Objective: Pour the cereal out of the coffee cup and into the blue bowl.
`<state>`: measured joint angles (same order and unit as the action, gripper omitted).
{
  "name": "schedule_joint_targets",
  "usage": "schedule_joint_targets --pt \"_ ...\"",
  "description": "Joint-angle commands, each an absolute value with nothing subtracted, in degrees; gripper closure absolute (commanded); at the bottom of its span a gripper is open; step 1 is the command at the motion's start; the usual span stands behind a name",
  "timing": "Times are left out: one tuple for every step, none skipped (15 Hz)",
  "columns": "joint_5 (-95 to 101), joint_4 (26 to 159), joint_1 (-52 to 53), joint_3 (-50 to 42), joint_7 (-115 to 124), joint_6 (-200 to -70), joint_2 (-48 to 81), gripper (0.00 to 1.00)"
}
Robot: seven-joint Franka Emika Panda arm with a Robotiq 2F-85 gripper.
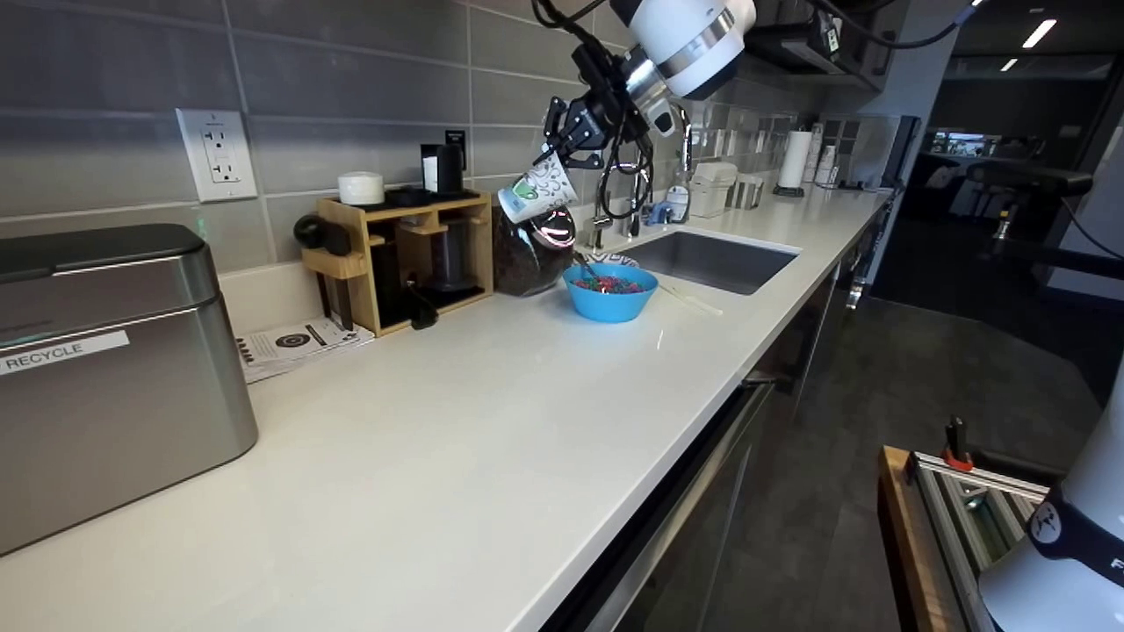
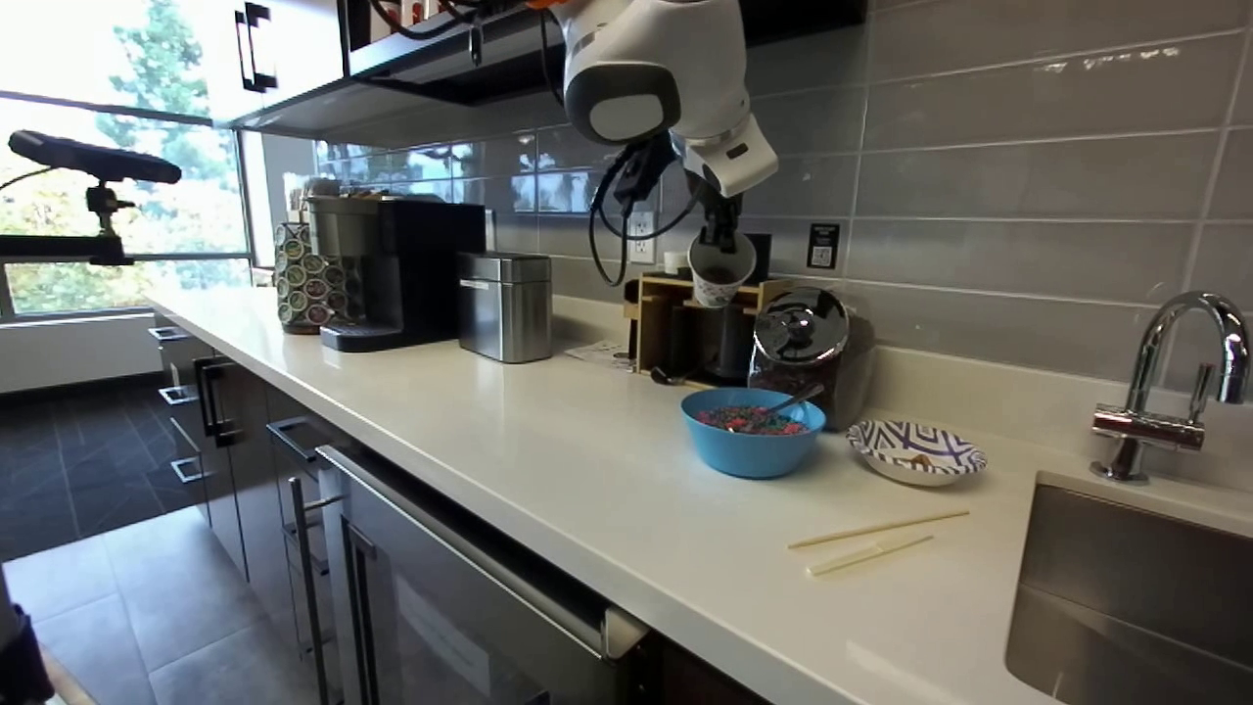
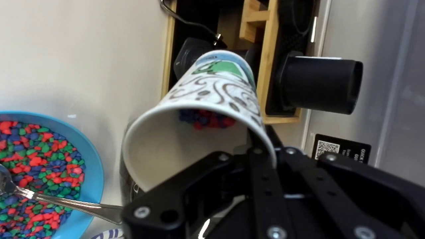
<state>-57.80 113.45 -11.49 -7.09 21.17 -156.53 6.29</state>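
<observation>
1. High over the smooth white bench (image 1: 421, 439), the black mechanical hand (image 2: 721, 237) pinches the wall of a tapered white paper cup (image 3: 215, 86) near its rim; the cup leans, base lower than mouth.
2. Red-and-blue cereal (image 3: 207, 120) sits heaped at the base, and the round blue plastic-looking bowl (image 2: 752, 456) is below and to one side, not squarely under that mouth. Tip here and, I'd say, pieces land on the dark-filled, metal-lidded clear jar (image 1: 531, 256) or the bench.
3. It's a high drop! A quick tilt could bounce bits off the bowl's full load, or off the bright metal spoon (image 3: 78, 204), whose handle juts over the rim, easily knocked.
4. Watch that grip: thin paper, held on one side only. Squeeze more and it may buckle; ease off and it may swivel. Too shallow a tilt probably strands a few pieces.
5. Textures: brown swirls and a green patch on the cup, smooth flared bowl, gravelly little lumps of red, green and blue that ought to roll freely.
</observation>
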Motion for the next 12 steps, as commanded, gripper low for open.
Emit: schedule_joint_targets --pt "-67.38 112.35 -14.14 -7.22 11.93 -150.36 5.79 1.0" --pt "-69.27 112.28 -14.89 -7.56 10.13 -148.1 5.76 1.0" --pt "-70.87 112.2 -15.54 -7.89 8.75 -146.22 5.87 1.0" --pt "-72.07 112.16 -16.28 -8.31 7.55 -143.93 5.91 1.0" --pt "-73.03 112.07 -15.88 -9.88 6.78 -141.42 5.99 1.0" --pt "-73.82 112.01 -16.38 -10.58 6.08 -139.26 6.17 1.0" --pt "-74.59 112.03 -16.68 -11.33 5.53 -137.21 6.31 1.0" --pt "-74.74 111.82 -17.18 -12.18 5.41 -134.06 6.66 1.0" --pt "-74.94 111.54 -17.62 -12.9 5.3 -130.83 7.13 1.0" --pt "-74.94 111.11 -18.16 -13.62 5.61 -126.85 7.74 1.0" --pt "-75.08 110.42 -18.67 -14.23 6.34 -123.11 8.61 1.0" --pt "-75.58 109.66 -19.16 -14.76 6.61 -119.91 9.62 1.0"
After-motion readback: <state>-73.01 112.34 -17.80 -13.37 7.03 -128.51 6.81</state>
